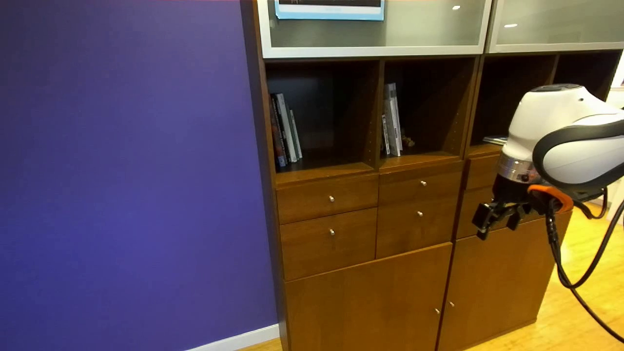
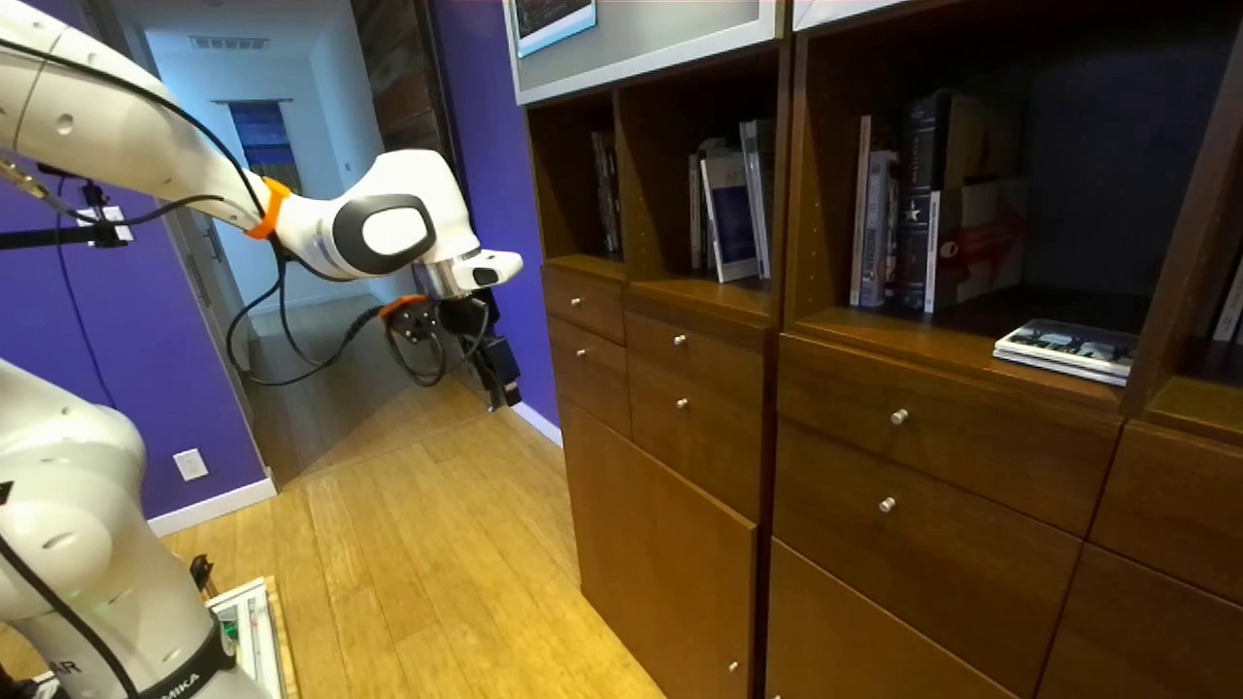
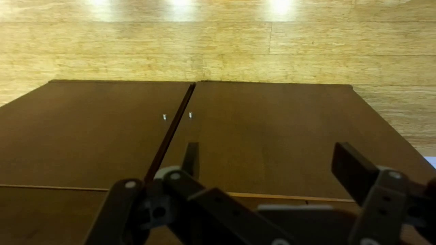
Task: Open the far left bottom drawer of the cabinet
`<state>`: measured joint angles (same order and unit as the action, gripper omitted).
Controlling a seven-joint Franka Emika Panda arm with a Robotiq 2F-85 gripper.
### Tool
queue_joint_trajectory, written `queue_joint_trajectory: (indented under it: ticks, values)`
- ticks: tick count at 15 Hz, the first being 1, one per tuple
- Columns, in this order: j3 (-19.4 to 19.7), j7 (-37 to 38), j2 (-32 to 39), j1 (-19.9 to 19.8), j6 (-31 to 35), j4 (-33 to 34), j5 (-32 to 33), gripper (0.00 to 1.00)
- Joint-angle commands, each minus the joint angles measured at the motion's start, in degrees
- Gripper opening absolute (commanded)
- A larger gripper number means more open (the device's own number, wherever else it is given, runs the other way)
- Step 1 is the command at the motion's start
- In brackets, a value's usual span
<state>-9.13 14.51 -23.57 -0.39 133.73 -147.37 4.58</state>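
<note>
The cabinet (image 1: 368, 297) is a brown wall unit, also in an exterior view (image 2: 660, 544). Its far left bottom drawer (image 1: 307, 251) is shut, with a small silver knob (image 1: 332, 232). This drawer also shows in an exterior view (image 2: 592, 383) below a shallower one. In the wrist view only a thin strip of the drawer (image 3: 340, 205) shows; its knob is hidden. My gripper (image 3: 269, 161) is open and empty, fingers pointing down. In both exterior views the gripper (image 1: 498, 224) (image 2: 500, 374) hangs in the air in front of the cabinet, apart from the drawer and its knob.
A purple wall (image 1: 136, 170) borders the cabinet's left side. Large doors (image 3: 272, 136) with small knobs lie below the drawers. Open shelves with books (image 1: 287, 131) are above. A black cable (image 1: 560, 273) hangs from the arm. Wooden floor (image 2: 437, 544) lies in front.
</note>
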Motion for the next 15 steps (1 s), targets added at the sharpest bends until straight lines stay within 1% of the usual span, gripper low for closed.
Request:
queue_joint_trajectory:
  ticks: [1, 5, 6, 7, 8, 9, 11, 13, 15]
  values:
    - [-2.4, 4.4, 5.2, 3.9, 1.4, 6.4, -4.0, 1.0]
    - [-5.1, 10.3, 12.6, 7.9, 0.4, 14.9, -9.7, 1.0]
    - [-6.1, 13.4, 14.3, 8.3, -0.3, 17.3, -10.0, 1.0]
    - [-6.5, 14.9, 15.8, 8.9, -0.4, 19.1, -10.7, 1.0]
    - [-7.3, 17.5, 17.4, 9.3, -0.6, 21.2, -9.9, 1.0]
    - [-7.5, 18.5, 18.9, 10.0, -0.8, 22.8, -10.1, 1.0]
    - [-8.1, 22.4, 21.8, 10.7, -0.1, 25.5, -8.2, 1.0]
    - [-8.1, 23.1, 24.9, 12.1, 1.8, 27.7, -8.1, 1.0]
    - [-7.7, 23.2, 28.2, 13.0, 5.5, 29.2, -4.3, 1.0]
